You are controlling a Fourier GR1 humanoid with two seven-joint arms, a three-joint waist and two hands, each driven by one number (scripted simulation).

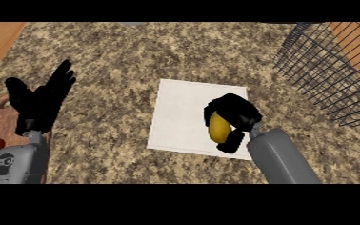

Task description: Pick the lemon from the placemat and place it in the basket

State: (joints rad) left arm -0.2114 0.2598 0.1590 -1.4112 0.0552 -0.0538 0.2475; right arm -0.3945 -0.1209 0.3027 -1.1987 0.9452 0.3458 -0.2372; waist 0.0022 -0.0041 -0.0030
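Note:
A yellow lemon (218, 127) sits over the white placemat (179, 117) near its lower right part. My right hand (235, 112) is curled round the lemon, fingers over its top and thumb below it, hiding part of it. The dark wire basket (320, 71) stands at the right edge of the counter, to the upper right of this hand. At the left edge my left hand (41, 100) rests open, fingers up, away from the placemat.
The speckled granite counter (126, 52) spreads all around the placemat. A strip of wooden surface (8, 35) shows at the far left, and a grey object (134, 23) peeks in at the top edge.

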